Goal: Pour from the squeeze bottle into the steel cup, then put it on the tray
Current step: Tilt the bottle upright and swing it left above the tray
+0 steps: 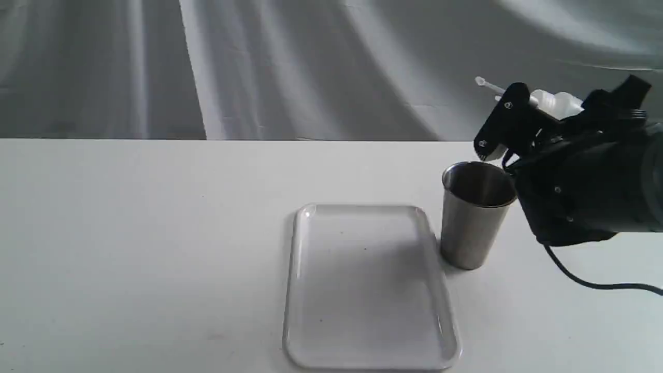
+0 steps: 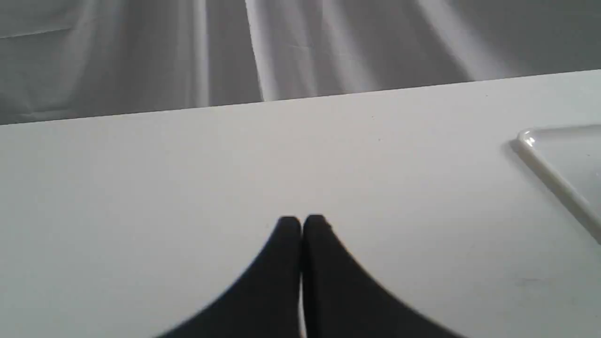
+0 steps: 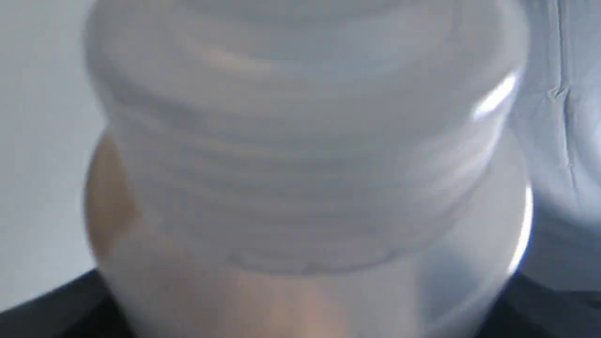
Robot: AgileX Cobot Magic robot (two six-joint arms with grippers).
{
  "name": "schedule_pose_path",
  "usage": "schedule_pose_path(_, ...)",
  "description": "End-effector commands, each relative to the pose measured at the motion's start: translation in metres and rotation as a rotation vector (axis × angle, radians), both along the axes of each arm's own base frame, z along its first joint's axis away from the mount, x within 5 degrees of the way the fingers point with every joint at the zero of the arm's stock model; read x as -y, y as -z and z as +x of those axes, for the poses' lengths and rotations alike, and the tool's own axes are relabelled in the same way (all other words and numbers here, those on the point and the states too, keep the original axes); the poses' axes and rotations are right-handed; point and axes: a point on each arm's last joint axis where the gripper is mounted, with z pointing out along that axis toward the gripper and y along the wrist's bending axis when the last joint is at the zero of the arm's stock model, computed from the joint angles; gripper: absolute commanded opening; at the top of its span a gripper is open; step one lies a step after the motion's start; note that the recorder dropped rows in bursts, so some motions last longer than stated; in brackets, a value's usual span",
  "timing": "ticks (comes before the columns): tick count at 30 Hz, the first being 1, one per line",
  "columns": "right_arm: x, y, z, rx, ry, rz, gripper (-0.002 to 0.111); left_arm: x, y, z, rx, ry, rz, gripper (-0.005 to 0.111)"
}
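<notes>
My right gripper (image 1: 510,127) is shut on the squeeze bottle (image 1: 557,102), holding it tilted nearly sideways, above and just behind the steel cup (image 1: 474,215). The nozzle (image 1: 487,85) points up and to the left, above the cup's far rim. In the right wrist view the bottle's ribbed cap and shoulder (image 3: 300,155) fill the picture, with an amber tint low on the body. The cup stands upright just right of the white tray (image 1: 368,285). My left gripper (image 2: 302,224) is shut and empty over bare table, well left of the tray's corner (image 2: 558,164).
A grey draped cloth (image 1: 311,67) hangs behind the white table (image 1: 145,233). A black cable (image 1: 590,282) trails from the right arm across the table at the right edge.
</notes>
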Motion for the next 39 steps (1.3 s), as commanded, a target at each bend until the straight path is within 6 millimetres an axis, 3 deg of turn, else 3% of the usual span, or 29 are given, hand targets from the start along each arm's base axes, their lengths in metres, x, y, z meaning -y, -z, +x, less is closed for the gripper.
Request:
schedule_pose_path(1,-0.002,-0.012,-0.005,0.123,0.009,0.076,0.034,0.0,0.001,0.0,0.006,-0.002,-0.002,0.0)
schedule_pose_path(8,0.003,-0.029,-0.027,0.264,0.033,0.242,0.034,0.0,0.001,0.0,0.006,-0.002,-0.006,0.0)
schedule_pose_path(23,0.01,-0.106,-0.084,0.714,0.017,0.754,0.034,0.0,0.001,0.0,0.006,-0.002,-0.004,0.0)
schedule_pose_path(30,0.016,-0.14,-0.11,0.836,-0.019,0.812,0.034,0.0,0.001,0.0,0.006,-0.002,-0.004,0.0)
schedule_pose_path(39,0.016,-0.149,-0.118,0.868,-0.047,0.86,0.034,0.0,0.001,0.0,0.006,-0.002,-0.004,0.0)
